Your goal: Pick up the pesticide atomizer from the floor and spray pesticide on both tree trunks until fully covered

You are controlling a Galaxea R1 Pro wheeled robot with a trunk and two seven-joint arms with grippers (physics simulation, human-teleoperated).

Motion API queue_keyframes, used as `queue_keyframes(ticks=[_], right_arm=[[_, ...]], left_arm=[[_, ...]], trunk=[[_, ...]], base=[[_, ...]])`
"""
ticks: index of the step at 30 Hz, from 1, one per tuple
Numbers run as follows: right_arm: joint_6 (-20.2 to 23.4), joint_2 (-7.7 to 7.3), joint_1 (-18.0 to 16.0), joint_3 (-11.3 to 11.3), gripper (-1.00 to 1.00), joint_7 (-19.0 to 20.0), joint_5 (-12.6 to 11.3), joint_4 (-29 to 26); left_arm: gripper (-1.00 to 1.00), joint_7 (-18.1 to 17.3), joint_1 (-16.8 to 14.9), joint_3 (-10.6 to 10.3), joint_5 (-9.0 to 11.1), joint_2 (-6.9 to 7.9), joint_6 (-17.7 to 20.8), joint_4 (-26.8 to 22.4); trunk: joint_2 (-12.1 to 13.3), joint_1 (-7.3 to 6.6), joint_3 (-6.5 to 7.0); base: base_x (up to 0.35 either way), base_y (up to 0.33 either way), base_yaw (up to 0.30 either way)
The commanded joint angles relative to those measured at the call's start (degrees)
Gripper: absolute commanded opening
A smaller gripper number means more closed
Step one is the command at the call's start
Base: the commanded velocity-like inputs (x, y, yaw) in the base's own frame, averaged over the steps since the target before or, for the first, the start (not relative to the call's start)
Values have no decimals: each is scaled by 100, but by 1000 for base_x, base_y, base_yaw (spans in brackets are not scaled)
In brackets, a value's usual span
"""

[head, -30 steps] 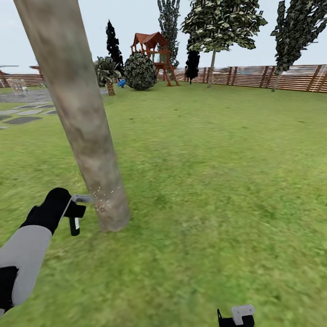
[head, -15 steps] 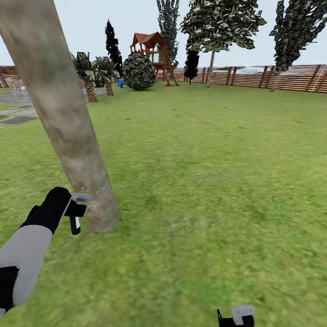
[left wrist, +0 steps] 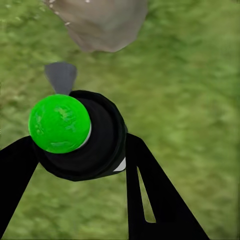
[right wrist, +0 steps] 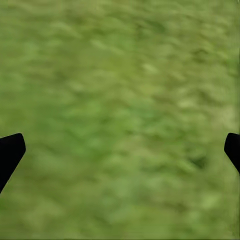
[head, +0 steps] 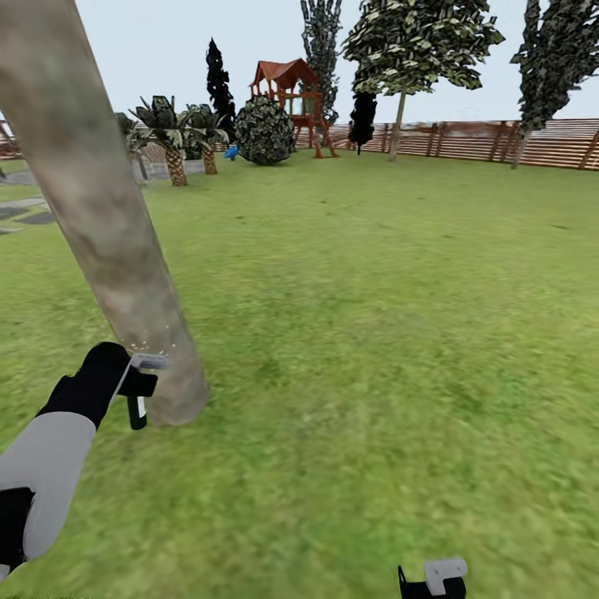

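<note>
The pesticide atomizer (head: 138, 393) is held in your left end effector (head: 133, 378), down at about 8 o'clock in the head view. The two black fingers (left wrist: 150, 190) are closed on its dark round body (left wrist: 87, 137), one on each side. It has a bright green cap (left wrist: 59, 123) and a grey nozzle (left wrist: 60, 76). The nozzle points at the foot of the tree trunk (head: 108, 225), and it is just beside the bark. Tiny white specks show on the trunk right by the nozzle.

The trunk is thick and grey-brown. It goes up toward 11 o'clock from the green grass floor (head: 374, 333).

Your right end effector (head: 433, 580) is low at 5 o'clock, well apart from the trunk. In the right wrist view its two fingertips (right wrist: 10, 152) sit far apart, wide open, with grass between them and nothing held.

Far off at 12 o'clock stand a red playhouse (head: 291, 91), a round bush (head: 264, 131) and a brown fence (head: 499, 141). Two short palms (head: 170, 133) stand at 11 o'clock.
</note>
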Motion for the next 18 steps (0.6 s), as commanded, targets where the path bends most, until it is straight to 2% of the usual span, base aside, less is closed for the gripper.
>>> queue_keyframes(ticks=[1, 6, 18], right_arm=[[-5, -1, -1, 48, 100, -37, -10, 0], [-5, -1, -1, 48, 100, -30, -10, 0], [-5, -1, -1, 48, 100, -28, -10, 4]], left_arm=[[-100, -52, -5, 17, -62, -2, 15, -5], [-100, -48, -5, 21, -62, -1, 24, -5], [-100, -49, -5, 25, -57, -1, 25, 4]], trunk=[[-2, 1, -5], [-2, 1, -5], [-2, 1, -5]], base=[[223, -208, 275], [231, -199, 248], [67, -267, 12]])
